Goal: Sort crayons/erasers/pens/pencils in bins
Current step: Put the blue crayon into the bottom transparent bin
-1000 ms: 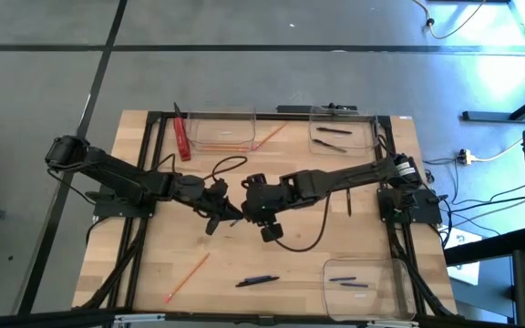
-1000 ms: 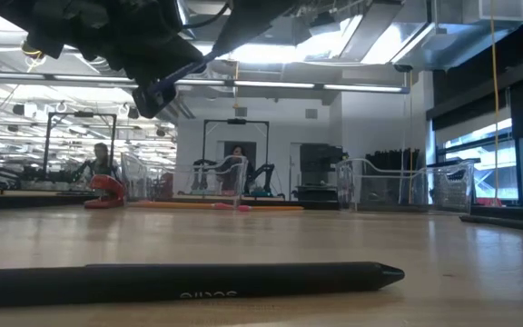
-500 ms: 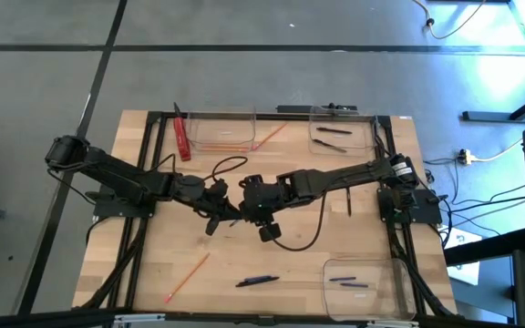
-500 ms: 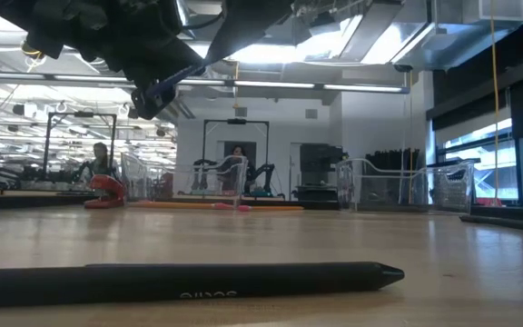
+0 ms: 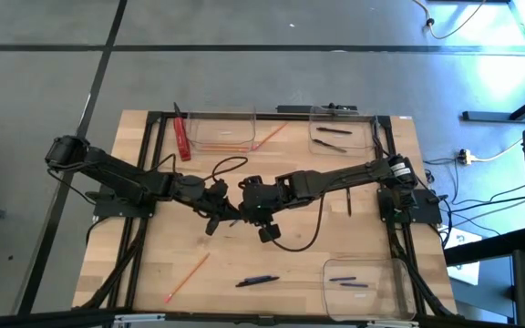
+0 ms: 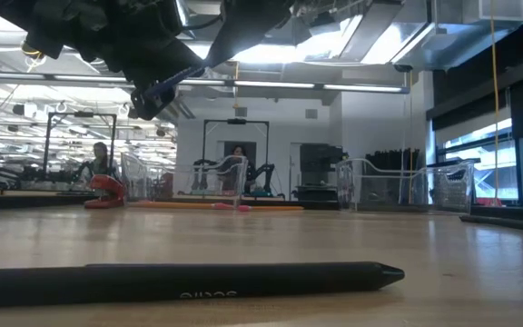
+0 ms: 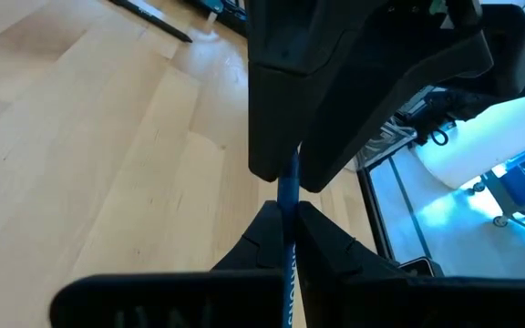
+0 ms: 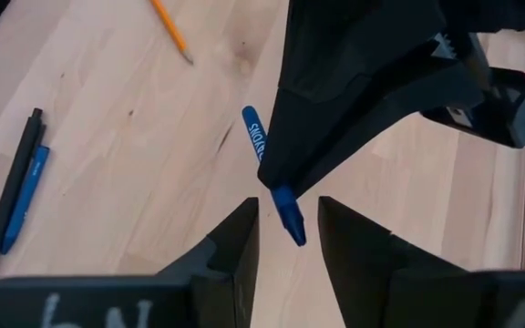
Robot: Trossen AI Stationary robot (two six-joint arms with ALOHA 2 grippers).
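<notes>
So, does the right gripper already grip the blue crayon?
No, the right gripper stands open around the blue crayon that the left gripper holds.

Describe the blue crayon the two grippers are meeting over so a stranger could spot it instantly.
Look at the middle of the wooden table, where the two dark arms meet. The blue crayon is pinched in the left gripper, its tip between the right gripper's open fingers. It is the only crayon held off the table.

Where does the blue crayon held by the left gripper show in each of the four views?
High view: blue crayon at table centre, between left gripper and right gripper.
Low view: blue tip upper left, below the dark grippers.
Left wrist view: crayon pinched between its fingers.
Right wrist view: crayon, tip between open fingers.
Shared landmark: the wooden table.
</notes>
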